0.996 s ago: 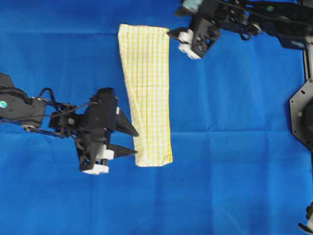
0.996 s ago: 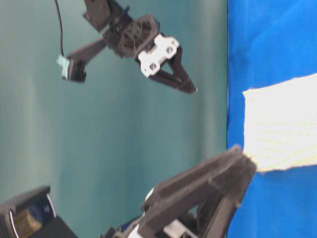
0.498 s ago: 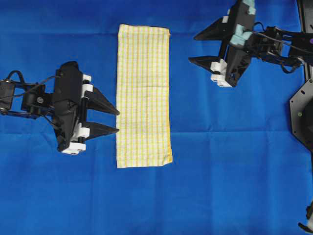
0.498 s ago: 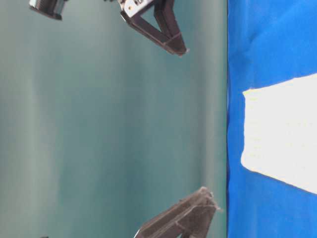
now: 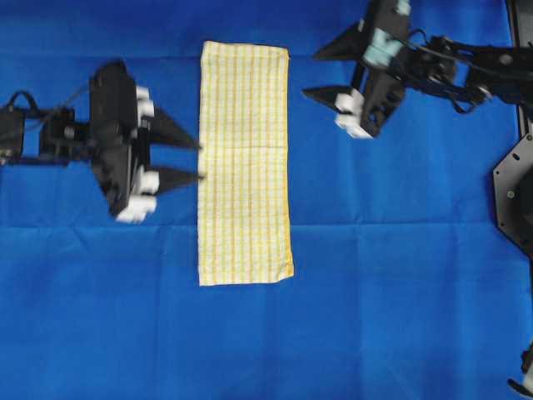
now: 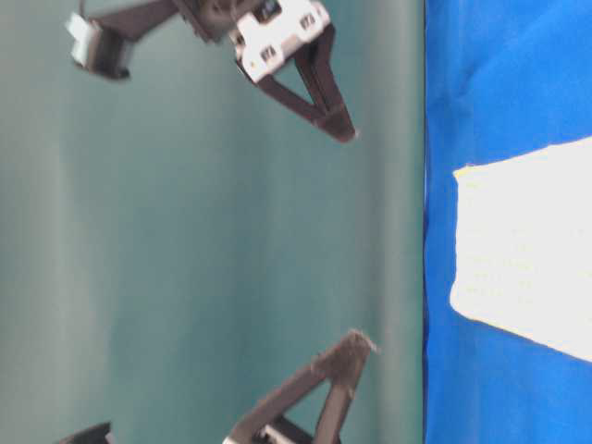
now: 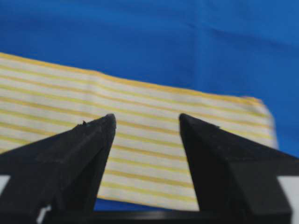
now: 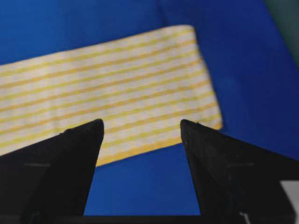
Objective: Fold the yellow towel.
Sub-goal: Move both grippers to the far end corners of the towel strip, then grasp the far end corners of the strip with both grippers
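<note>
The yellow towel (image 5: 245, 162) lies flat on the blue cloth as a long narrow strip, running from far to near. My left gripper (image 5: 201, 162) is open just off the strip's left edge at mid-length, fingertips pointing at it and holding nothing. In the left wrist view the yellow towel (image 7: 140, 98) fills the gap between the open left gripper (image 7: 146, 119). My right gripper (image 5: 310, 73) is open and empty, a short way right of the towel's far right part. In the right wrist view the yellow towel (image 8: 107, 79) has one end corner ahead of the open right gripper (image 8: 141, 123).
The large plain blue cloth (image 5: 400, 275) covers the whole work surface, with faint creases. A black metal frame piece (image 5: 516, 196) stands at the right edge. From table level the towel's end (image 6: 518, 250) shows against a teal wall.
The towel's near left corner has been let go and now lies spread square. My left gripper moved toward the far side along the left edge and opened wider. My right gripper shifted toward the near side and slightly right.
</note>
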### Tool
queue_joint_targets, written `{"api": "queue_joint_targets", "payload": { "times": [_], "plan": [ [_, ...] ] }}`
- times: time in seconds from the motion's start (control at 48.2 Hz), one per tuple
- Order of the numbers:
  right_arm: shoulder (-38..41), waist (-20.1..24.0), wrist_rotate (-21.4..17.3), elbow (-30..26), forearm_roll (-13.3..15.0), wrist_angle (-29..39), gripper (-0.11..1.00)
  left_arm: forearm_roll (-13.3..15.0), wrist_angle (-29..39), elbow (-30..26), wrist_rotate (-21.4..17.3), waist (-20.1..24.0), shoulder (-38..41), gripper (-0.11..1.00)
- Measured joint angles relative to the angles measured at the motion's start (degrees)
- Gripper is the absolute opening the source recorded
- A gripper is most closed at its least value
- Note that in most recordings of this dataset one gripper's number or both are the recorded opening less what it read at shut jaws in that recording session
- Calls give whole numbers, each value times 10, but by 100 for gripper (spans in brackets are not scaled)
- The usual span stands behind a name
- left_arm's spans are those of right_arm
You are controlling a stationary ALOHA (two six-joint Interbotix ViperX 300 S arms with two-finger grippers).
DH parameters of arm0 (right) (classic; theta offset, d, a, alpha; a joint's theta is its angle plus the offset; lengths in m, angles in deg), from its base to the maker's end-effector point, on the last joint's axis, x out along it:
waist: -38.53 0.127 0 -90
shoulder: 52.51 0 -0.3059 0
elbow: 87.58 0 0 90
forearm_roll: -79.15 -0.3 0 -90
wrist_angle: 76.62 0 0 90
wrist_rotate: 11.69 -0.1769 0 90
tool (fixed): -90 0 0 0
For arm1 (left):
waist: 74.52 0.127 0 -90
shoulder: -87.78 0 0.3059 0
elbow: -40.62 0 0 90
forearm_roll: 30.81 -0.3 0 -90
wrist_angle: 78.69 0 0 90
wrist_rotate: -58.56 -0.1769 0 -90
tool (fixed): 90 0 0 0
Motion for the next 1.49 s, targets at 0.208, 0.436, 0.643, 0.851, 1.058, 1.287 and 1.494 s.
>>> {"api": "queue_joint_targets", "payload": {
  "times": [0.208,0.436,0.643,0.851,1.058,1.287,1.494],
  "plan": [
    [90,-47,1,-50,-1,0,70,0,-47,-5,-40,104,58,73],
    [179,-78,0,-94,-9,-1,75,0,-87,-35,-67,185,153,75],
    [246,-87,0,-121,-21,-8,75,0,-112,-72,-67,234,239,76],
    [272,-87,0,-139,-34,-9,74,0,-124,-96,-67,247,300,75],
    [287,-88,0,-147,-54,-9,57,0,-125,-103,-67,261,315,54],
    [304,-86,-2,-157,-68,-13,11,-4,-126,-112,-79,264,323,7],
    [305,-85,-3,-157,-69,-13,8,-5,-127,-114,-100,260,325,5]
  ]
}}
